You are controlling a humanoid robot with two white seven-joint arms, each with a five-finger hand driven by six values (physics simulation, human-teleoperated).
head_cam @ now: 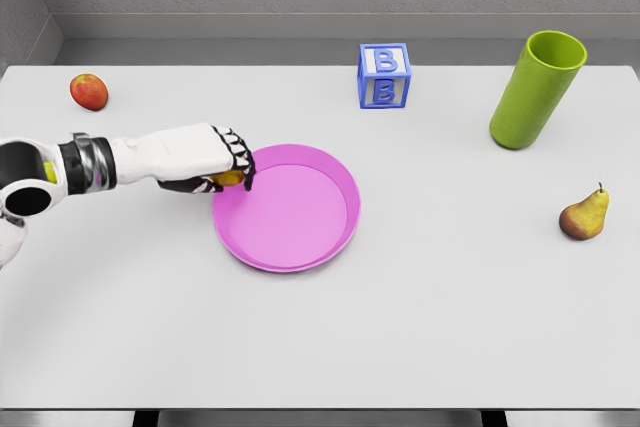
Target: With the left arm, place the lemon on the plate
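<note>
Left hand (222, 165) reaches in from nine o'clock across the white table (450, 327), its white forearm lying almost level and its dark-tipped fingers (240, 157) curled down around the lemon (230, 178). Only a small yellow patch of the fruit shows beneath the palm, so the grasp looks closed on it, though how firmly cannot be told. Hand and lemon sit right at the nine o'clock edge of the pink plate (300, 257), with the fingertips overlapping the plate's rim; whether the lemon touches the rim or hangs just above it cannot be told from this view.

That plate is round and shallow with a raised wall, and it lies near the middle of the table, slightly toward the left. At roughly ten o'clock from the plate, near the far left corner of the table, rests a red apple (89, 92), well apart from the hand. At about one o'clock from the plate stands a blue letter block (384, 75) showing a blue B on its front and top faces. Farther round, at about two o'clock, a green cup (535, 92) stands with its open mouth leaning toward the right. At three o'clock, near the table's right edge, a pear (584, 215) lies with its stem pointing up, well apart from everything else.
</note>
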